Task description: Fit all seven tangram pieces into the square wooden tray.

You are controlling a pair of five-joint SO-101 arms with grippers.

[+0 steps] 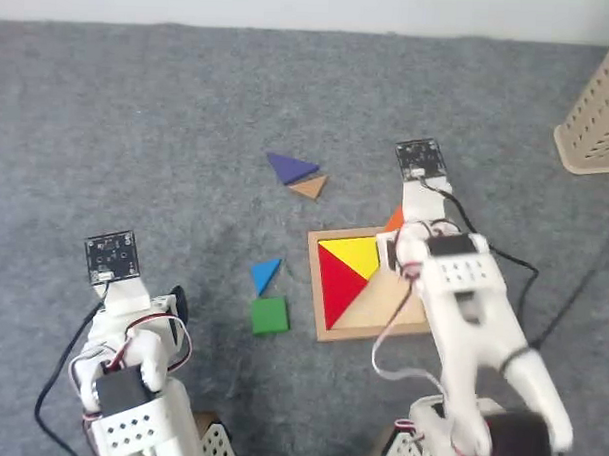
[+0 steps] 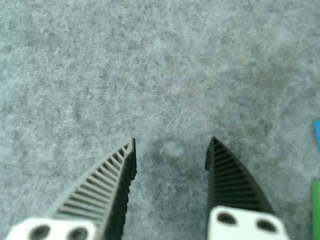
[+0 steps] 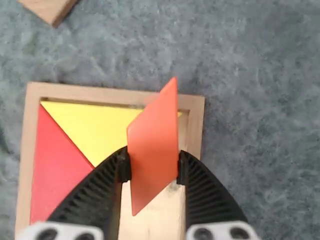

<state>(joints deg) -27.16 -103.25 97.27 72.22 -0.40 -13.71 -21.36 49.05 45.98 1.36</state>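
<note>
The right pincer (image 3: pixel 152 155) is gripping an orange parallelogram (image 3: pixel 155 135), its two ribbed jaws pressing on opposite side edges so that the piece is lying flat face up between them, one point sticking out past the fingertips. Directly beneath this pincer the square wooden tray (image 3: pixel 115 89) is lying flat on the grey-covered counter (image 1: pixel 138 132). The pictures are not showing whether the parallelogram's underside is touching the tray.

Inside the tray, a yellow triangle (image 3: pixel 95 125) and a red triangle (image 3: pixel 55 165) are sitting flush against each other, filling the half toward the left arm. The half under the pincer is showing bare wood.

Beyond the pincer and past the tray's far rim, a tan triangle (image 1: pixel 309 185) is resting on the counter, touching a purple triangle (image 1: pixel 290 166) just behind it. Between the two pincers, near the tray's outer wall, a blue triangle (image 1: pixel 265 275) and a green square (image 1: pixel 269 315) are lying close together.

The left pincer (image 2: pixel 172 145) is hanging over bare counter with its jaws spread wide and nothing between them, the blue and green pieces lying off to its tray side.

A slatted beige basket (image 1: pixel 599 108) is standing well away from the right pincer, at the counter's far edge.
</note>
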